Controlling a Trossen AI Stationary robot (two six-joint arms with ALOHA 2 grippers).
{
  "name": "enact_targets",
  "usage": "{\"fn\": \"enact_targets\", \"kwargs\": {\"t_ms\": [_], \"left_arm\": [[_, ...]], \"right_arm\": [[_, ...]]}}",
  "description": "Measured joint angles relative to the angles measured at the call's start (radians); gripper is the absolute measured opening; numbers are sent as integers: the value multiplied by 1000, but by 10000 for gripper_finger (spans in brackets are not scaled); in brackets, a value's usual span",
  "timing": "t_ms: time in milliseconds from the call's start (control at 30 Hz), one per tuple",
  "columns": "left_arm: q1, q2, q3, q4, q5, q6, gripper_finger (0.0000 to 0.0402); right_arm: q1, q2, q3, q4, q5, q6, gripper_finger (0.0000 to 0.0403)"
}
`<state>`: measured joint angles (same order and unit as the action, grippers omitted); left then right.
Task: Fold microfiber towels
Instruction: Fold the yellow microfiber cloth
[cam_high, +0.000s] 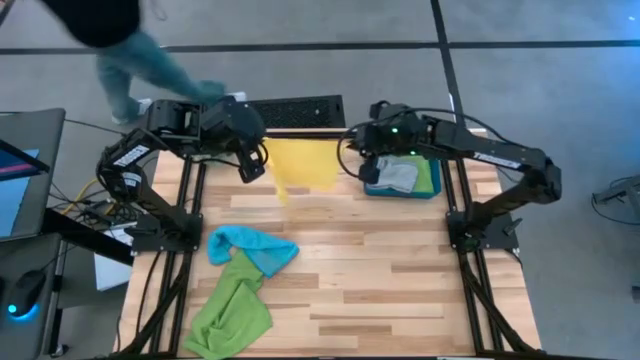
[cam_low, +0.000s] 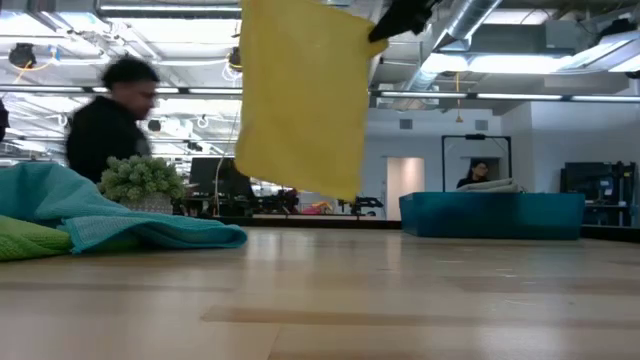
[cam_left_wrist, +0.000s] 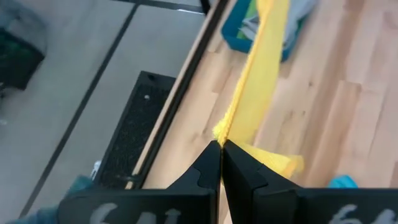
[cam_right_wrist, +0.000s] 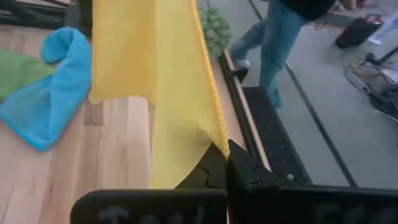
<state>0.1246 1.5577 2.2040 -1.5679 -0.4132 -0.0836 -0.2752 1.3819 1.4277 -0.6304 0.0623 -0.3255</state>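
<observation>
A yellow microfiber towel (cam_high: 303, 165) hangs between my two grippers above the far middle of the table; in the low view the yellow towel (cam_low: 300, 100) hangs as a flat sheet, its lower edge above the tabletop. My left gripper (cam_high: 254, 172) is shut on its left top corner. My right gripper (cam_high: 366, 166) is shut on its right top corner. A light blue towel (cam_high: 255, 248) and a lime green towel (cam_high: 230, 312) lie crumpled at the near left, the blue one partly over the green. My left gripper pinches the yellow towel's corner (cam_left_wrist: 221, 132) between its two shut fingers. The top edge (cam_left_wrist: 261, 56) runs away from the fingers toward the other arm. The towel hangs below, clear of the table. My right gripper pinches the towel's other top corner (cam_right_wrist: 216, 140) between its two shut fingers, at the hemmed edge. The cloth hangs down from the fingers in a flat sheet (cam_right_wrist: 155, 56), clear of the table.
A teal bin (cam_high: 428, 186) holding a grey towel (cam_high: 396, 176) stands at the far right, under the right arm. A green plant ball (cam_low: 140, 180) sits at the far left edge. A black mat (cam_high: 295, 110) lies beyond the far edge. A person (cam_high: 130, 50) walks behind the table.
</observation>
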Motion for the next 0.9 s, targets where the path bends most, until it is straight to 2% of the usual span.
{"fn": "enact_targets", "kwargs": {"t_ms": [267,400,700,900], "left_arm": [[0,2,-3,15,82,47,0],[-7,4,-54,19,103,40,0],[-59,1,-160,86,149,35,0],[-110,1,-166,88,166,4,0]], "right_arm": [[26,-105,0,-87,60,66,4],[74,-161,0,-136,111,81,5],[187,-243,0,-241,121,154,4],[235,-250,0,-375,126,203,4]]}}
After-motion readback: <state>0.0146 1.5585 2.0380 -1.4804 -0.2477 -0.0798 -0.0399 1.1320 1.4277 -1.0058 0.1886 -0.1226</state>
